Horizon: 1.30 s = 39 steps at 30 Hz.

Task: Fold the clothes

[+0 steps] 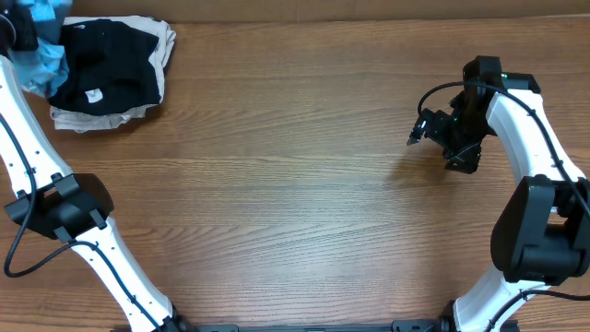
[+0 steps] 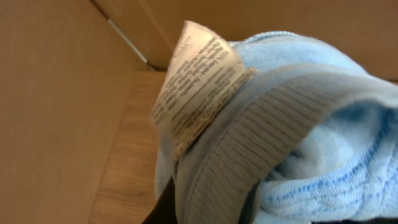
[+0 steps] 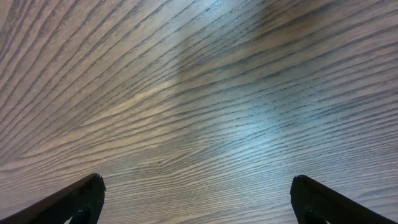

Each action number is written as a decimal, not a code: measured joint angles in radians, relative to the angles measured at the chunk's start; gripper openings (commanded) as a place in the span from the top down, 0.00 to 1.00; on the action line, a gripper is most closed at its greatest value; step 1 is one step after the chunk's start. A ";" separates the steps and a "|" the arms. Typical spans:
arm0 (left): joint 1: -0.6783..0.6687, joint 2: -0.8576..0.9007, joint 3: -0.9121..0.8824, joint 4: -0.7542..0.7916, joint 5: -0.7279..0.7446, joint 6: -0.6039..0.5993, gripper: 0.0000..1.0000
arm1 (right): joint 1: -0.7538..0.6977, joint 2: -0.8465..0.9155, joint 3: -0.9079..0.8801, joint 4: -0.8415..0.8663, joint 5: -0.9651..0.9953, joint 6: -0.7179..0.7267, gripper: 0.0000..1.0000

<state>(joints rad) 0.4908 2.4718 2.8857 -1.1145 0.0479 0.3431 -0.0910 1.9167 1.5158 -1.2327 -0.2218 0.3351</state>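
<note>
The light sky-blue T-shirt point(image 1: 43, 51) hangs bunched at the far left back corner of the table, at my left gripper point(image 1: 20, 32). In the left wrist view its ribbed collar point(image 2: 261, 143) and a white care label point(image 2: 196, 81) fill the frame and hide the fingers. The cloth is pressed right up against the jaws, so the left gripper looks shut on it. My right gripper point(image 1: 420, 132) is over bare wood at the right. In the right wrist view its fingers point(image 3: 198, 199) are wide apart and empty.
A black garment with a white tag point(image 1: 103, 66) lies on a beige folded garment point(image 1: 111, 116) at the back left, right beside the blue shirt. A brown cardboard wall point(image 2: 56, 93) stands close to the left gripper. The wooden table point(image 1: 277, 184) fills the middle.
</note>
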 measured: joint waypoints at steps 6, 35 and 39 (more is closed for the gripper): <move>-0.005 -0.001 -0.002 -0.024 0.010 -0.049 0.96 | 0.000 0.000 0.000 0.002 0.000 0.000 0.01; -0.308 -0.010 -0.159 -0.018 0.103 -0.182 0.00 | 0.000 0.000 0.012 0.022 0.002 -0.027 0.00; -0.308 -0.060 -0.056 -0.093 0.113 -0.211 0.00 | 0.000 -0.002 0.121 -0.067 0.023 -0.054 0.00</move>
<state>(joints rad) 0.1825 2.4119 2.8300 -1.2076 0.1604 0.1322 -0.0910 1.9152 1.6371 -1.2999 -0.1989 0.2810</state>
